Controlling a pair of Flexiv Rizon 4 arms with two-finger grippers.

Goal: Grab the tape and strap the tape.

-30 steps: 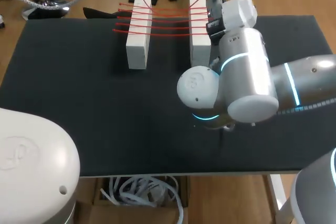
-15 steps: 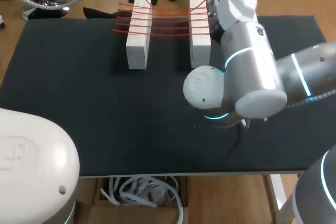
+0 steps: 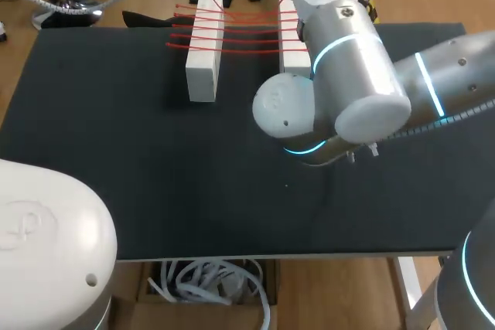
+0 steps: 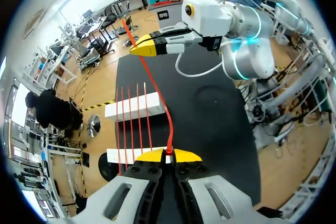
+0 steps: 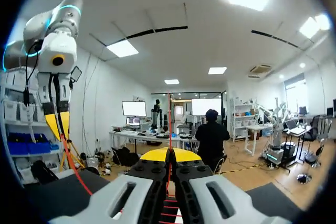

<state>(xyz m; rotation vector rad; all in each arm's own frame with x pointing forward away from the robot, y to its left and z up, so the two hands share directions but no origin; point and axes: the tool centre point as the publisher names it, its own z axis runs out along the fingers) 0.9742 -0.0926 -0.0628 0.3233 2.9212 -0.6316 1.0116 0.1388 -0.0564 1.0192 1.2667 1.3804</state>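
Observation:
Two white blocks (image 3: 204, 48) (image 3: 291, 59) stand at the far side of the black table (image 3: 116, 152), with several red tape strands (image 3: 247, 27) stretched across them. In the left wrist view my left gripper (image 4: 169, 156) is shut on the red tape (image 4: 155, 85). From there the tape rises over the blocks (image 4: 134, 111) to my right gripper (image 4: 135, 49), shut on its other end. The right wrist view shows the right gripper (image 5: 169, 153) pinching the tape, with the left gripper (image 5: 55, 121) off to one side. In the head view my right arm (image 3: 356, 75) covers part of the right block, and the right gripper is hidden.
A dark flat object (image 3: 147, 19) lies at the table's far edge beside the left block. The bulky white part of my left arm (image 3: 46, 245) rises at the near left corner. Bare black tabletop spreads in front of the blocks.
My right arm has swung left and toward the far edge, so its wrist now sits over the right block's far end. The blocks and strands have not moved.

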